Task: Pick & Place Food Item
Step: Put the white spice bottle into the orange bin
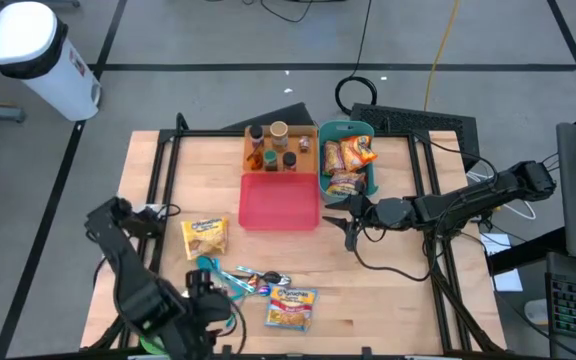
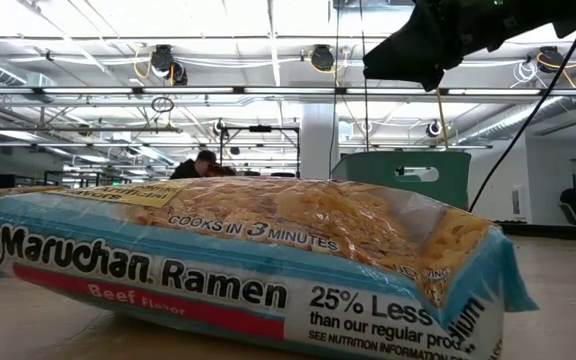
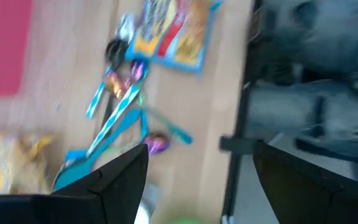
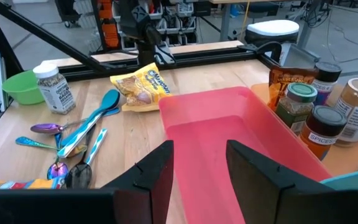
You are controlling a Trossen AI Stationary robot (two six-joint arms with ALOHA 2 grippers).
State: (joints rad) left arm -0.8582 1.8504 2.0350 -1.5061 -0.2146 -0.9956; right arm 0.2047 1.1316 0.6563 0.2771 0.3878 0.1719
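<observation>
You're looking at a wooden desk with both arms over it. Biggest item: the red bin, centre, empty. Just behind it sits a wooden tray of spice jars; beside that, a teal bin already holds several food packs.

Right arm reaches in from your right. Right claw hovers just off the red bin's near right corner, fingers parted, nothing between them.

Left arm is folded at the desk's near left corner. Left claw is released, empty, above the near edge.

Food items still loose on the desk: a ramen pack near the front edge, filling the low view, and a yellow snack bag left of the red bin. Between them lies a scatter of blue and metallic spoons, close to the ramen pack. A green bowl and a shaker jar sit at the near left corner by the left arm.
</observation>
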